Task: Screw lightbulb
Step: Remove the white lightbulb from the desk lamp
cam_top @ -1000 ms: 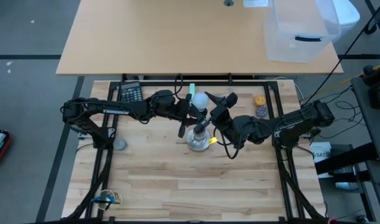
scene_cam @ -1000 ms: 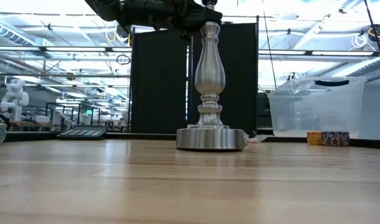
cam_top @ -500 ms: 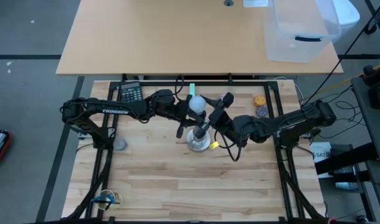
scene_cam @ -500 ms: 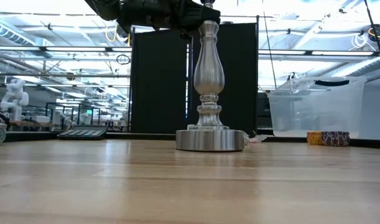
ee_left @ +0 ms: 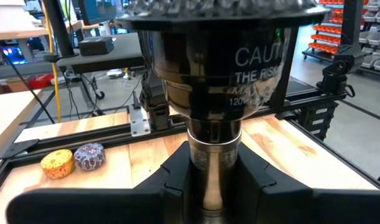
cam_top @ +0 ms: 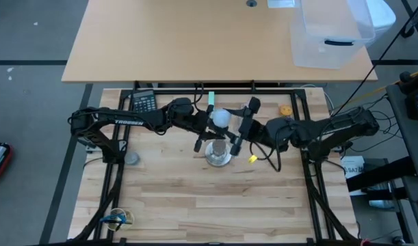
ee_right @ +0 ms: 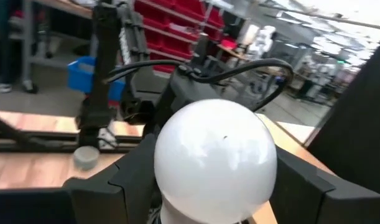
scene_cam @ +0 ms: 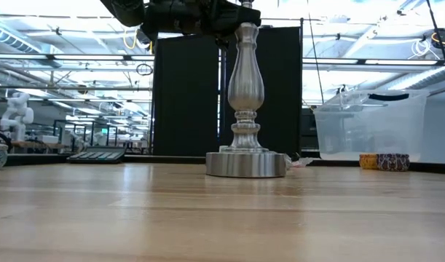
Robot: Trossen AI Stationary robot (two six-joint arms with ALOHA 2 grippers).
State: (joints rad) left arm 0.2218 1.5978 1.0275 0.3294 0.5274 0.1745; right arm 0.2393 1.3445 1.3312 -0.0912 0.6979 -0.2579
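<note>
Lightbulb (cam_top: 220, 117), seen from the high view, shows only its round white globe end-on, so its long axis stands upright, globe up and base down, over the silver lamp stand (cam_top: 219, 154) near the middle of the wooden counter (cam_top: 195, 205). The left hand (cam_top: 207, 130) reaches in from the left to the stand, and the right hand (cam_top: 230, 126) comes in from the right to the bulb.

The low view shows what the overhead one hides: the stand's whole turned silver column (scene_cam: 245, 94) upright on its round base, its top lost among dark arm parts at the frame's upper edge. The bulb itself is out of this picture.

In the left wrist view, the left hand (ee_left: 213, 186) is narrowed around the stand's neck, just under the black socket (ee_left: 214, 68).

In the right wrist view, the right hand (ee_right: 214, 180) holds the white globe (ee_right: 216, 158) between its two dark fingers (ee_right: 130, 180).
</note>
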